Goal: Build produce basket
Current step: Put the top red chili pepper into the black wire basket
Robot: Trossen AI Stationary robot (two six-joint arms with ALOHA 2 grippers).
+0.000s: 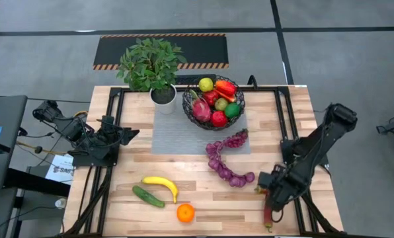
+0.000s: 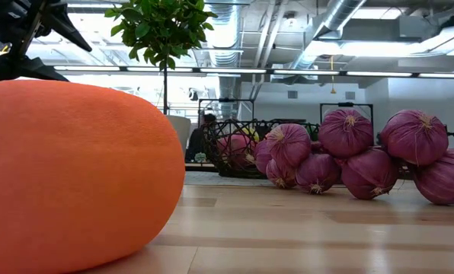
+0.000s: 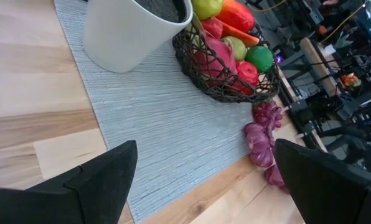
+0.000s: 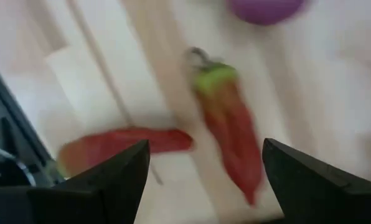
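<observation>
I see my right end effector (image 1: 268, 213) spread wide over two red peppers (image 4: 232, 134) at the bench (image 1: 203, 192) front edge; left end effector (image 3: 204, 180) wide; basket (image 1: 218, 101) at back, open wood between.

Left arm (image 1: 84, 135): lay folded at table's left edge, mid-depth, wrist pointed inward toward table centre. Left gripper (image 3: 204, 180): hovered above surface, fingers (image 3: 104, 180) spread wide apart, nothing betw. them. Right arm (image 1: 316, 149): bent down from right side toward near right corner. Right gripper (image 4: 201, 180): angled downward close to tabletop, fingers (image 4: 310, 180) spread wide, nothing gripped.
</observation>
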